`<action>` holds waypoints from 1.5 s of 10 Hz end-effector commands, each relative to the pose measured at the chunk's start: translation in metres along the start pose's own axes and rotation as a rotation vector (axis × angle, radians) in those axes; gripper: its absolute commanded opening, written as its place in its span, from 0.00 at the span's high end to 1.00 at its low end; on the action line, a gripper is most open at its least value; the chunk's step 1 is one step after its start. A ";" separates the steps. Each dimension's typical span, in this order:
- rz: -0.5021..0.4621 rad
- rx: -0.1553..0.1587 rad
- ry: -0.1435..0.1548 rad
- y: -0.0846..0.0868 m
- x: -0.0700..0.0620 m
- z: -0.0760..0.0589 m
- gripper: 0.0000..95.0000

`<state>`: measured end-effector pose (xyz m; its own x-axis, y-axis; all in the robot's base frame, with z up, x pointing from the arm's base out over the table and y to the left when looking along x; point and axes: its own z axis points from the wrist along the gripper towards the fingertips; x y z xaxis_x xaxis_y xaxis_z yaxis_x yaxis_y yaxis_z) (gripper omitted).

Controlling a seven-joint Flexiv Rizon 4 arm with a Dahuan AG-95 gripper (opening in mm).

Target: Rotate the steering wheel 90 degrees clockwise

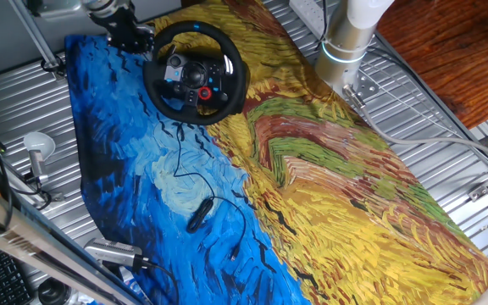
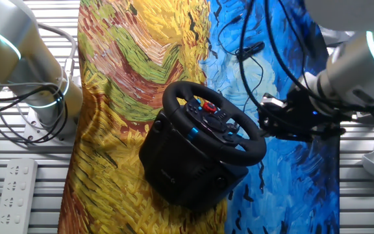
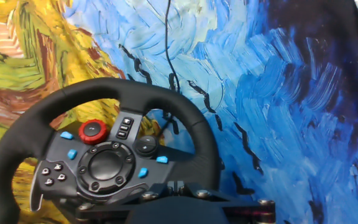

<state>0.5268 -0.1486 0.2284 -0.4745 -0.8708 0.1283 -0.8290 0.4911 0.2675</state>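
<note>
The steering wheel (image 1: 195, 74) is a black thick-rimmed wheel with a grey hub, a red round button (image 3: 94, 130) and small blue-lit buttons. It stands on its black base (image 2: 180, 166) on the painted cloth. It fills the lower left of the hand view (image 3: 107, 165). My gripper (image 1: 134, 36) is just beside the rim's outer edge, at the wheel's right in the other fixed view (image 2: 268, 122). In the hand view the fingertips (image 3: 171, 185) stand close together, with nothing seen between them. Whether they touch the rim I cannot tell.
A small black oval device (image 1: 200, 213) with a thin black cable lies on the blue part of the cloth (image 1: 134, 169). The arm's base (image 1: 346, 47) stands beside the cloth on the slatted metal table. A power strip (image 2: 15, 188) lies near it.
</note>
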 end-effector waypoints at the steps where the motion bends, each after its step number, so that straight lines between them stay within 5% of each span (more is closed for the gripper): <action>1: 0.125 0.067 0.020 -0.007 -0.003 -0.002 1.00; 2: 0.130 0.073 0.027 -0.008 -0.003 -0.001 1.00; 3: 0.161 0.092 0.055 -0.010 -0.003 0.002 0.80; 9: 0.170 0.127 0.165 -0.010 0.007 0.009 0.80; 15: 0.167 0.124 0.140 -0.006 0.008 0.007 0.80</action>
<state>0.5265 -0.1581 0.2218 -0.5715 -0.7665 0.2930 -0.7742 0.6220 0.1169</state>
